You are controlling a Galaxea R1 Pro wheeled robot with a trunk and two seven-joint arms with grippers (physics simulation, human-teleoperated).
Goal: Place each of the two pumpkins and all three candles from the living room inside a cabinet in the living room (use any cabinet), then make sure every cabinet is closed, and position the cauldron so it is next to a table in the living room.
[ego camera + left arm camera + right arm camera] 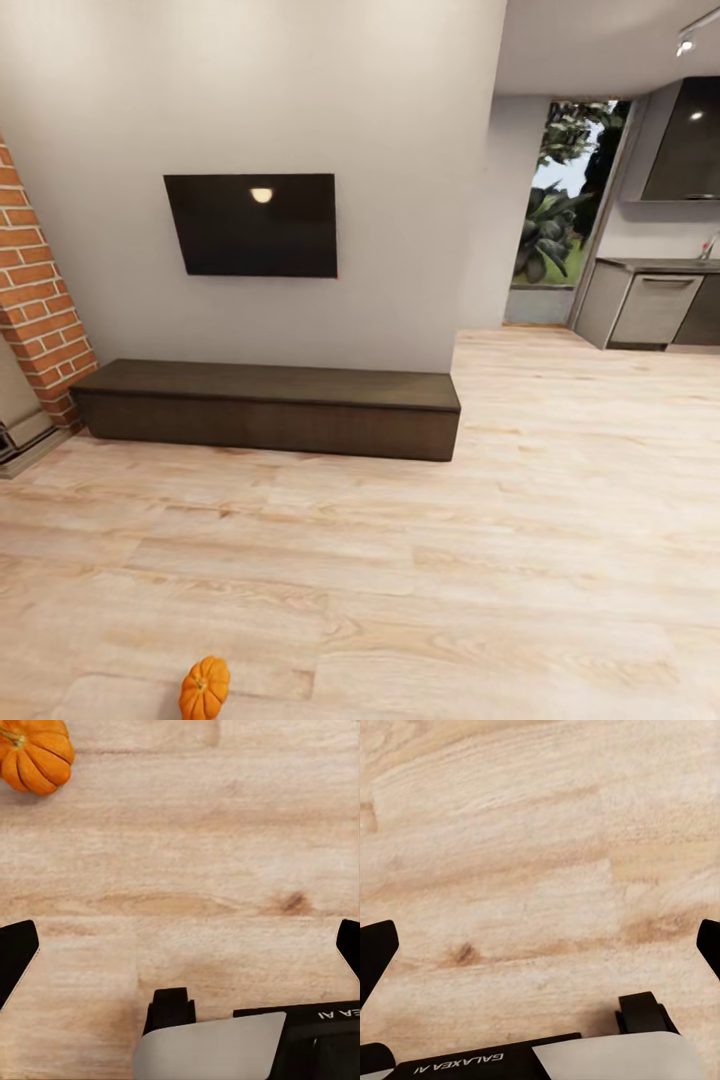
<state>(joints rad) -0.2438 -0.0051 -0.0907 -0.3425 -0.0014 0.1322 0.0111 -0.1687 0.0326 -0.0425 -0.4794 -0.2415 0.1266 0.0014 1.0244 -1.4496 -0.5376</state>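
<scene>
Pumpkin (204,688) lay on the floor (520,560) near me, well short of the shut cabinet (270,408) by the wall; my left gripper (180,945) and right gripper (540,945) hung wide and empty, nothing stowed.

Light wooden floor (560,560) bears a pumpkin (204,688) and cabinet (268,408).

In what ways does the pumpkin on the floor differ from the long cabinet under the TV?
The pumpkin is small, round and bright orange; the cabinet is long, low, flat-topped and dark brown. The pumpkin lies alone on open floor, close to the camera, while the cabinet stands farther off against the wall, below the TV. The pumpkin's skin is ribbed; the cabinet's front is flat and appears closed. Both rest on the wooden floor.
</scene>
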